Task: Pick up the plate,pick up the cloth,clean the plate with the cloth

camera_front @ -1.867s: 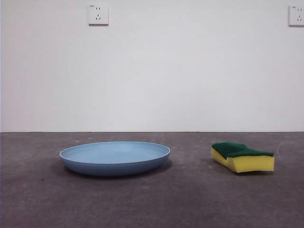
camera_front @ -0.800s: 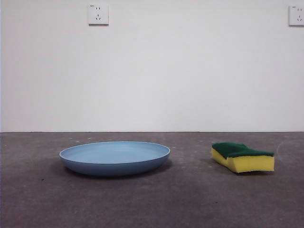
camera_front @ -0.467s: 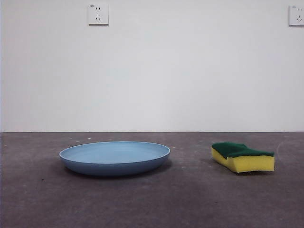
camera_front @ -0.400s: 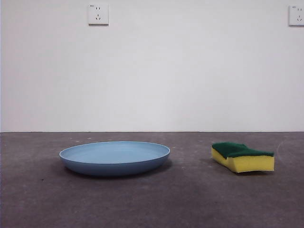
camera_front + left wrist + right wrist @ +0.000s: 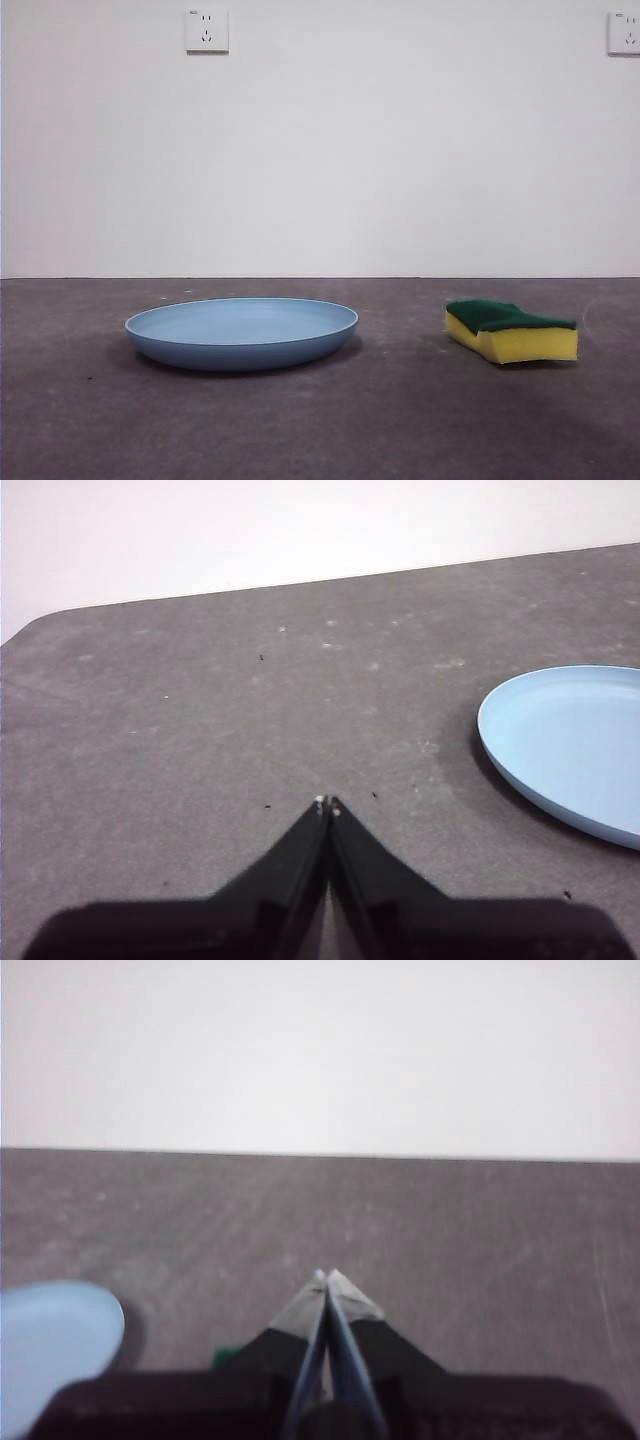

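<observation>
The light-blue plate (image 5: pixel 241 332) lies flat on the dark grey table, left of centre in the front view. The cloth, a yellow sponge with a green scouring top (image 5: pixel 511 331), lies to its right. Neither arm shows in the front view. My left gripper (image 5: pixel 327 804) is shut and empty above bare table, with the plate (image 5: pixel 570 745) off to one side. My right gripper (image 5: pixel 326 1278) is shut and empty; the plate's edge (image 5: pixel 55 1335) shows beside it, and a small green corner of the sponge (image 5: pixel 227 1356) peeks out by its jaw.
A white wall stands behind the table's far edge (image 5: pixel 320 278), with two wall sockets, one (image 5: pixel 206 29) and another (image 5: pixel 624 32), high up. The table's rounded corner (image 5: pixel 40 625) shows in the left wrist view.
</observation>
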You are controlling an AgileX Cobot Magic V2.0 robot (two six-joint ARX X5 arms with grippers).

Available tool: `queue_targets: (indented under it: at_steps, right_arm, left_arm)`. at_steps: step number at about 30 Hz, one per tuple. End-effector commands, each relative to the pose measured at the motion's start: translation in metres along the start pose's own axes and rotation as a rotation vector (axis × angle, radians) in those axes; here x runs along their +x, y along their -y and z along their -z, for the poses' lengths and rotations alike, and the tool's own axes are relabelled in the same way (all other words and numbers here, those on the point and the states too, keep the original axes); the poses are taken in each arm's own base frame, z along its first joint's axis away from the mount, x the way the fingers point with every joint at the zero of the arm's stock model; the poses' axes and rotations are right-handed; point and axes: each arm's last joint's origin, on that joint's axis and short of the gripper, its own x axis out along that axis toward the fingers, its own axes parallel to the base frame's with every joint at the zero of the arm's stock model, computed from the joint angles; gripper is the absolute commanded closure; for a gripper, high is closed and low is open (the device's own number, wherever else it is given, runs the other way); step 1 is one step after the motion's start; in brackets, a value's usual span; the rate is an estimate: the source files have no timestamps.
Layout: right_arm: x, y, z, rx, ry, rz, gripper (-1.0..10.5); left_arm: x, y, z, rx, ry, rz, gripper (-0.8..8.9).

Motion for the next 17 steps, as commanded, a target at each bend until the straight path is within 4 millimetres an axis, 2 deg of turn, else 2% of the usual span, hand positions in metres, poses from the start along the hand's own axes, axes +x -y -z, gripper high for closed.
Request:
queue_targets:
  at_steps: [1, 9, 17]
  right_arm:
    - [0.001, 0.002, 0.027, 0.02, -0.036, 0.003, 9.5]
    - [0.0, 0.002, 0.076, 0.063, -0.068, 0.012, 9.5]
    - [-0.004, 0.001, 0.085, 0.079, -0.106, 0.013, 9.5]
  left_arm:
    - [0.001, 0.0, 0.004, -0.01, -0.01, -0.003, 8.14]
    - [0.001, 0.0, 0.004, -0.01, -0.011, -0.003, 8.14]
    - [0.001, 0.0, 0.004, -0.01, -0.011, -0.003, 8.14]
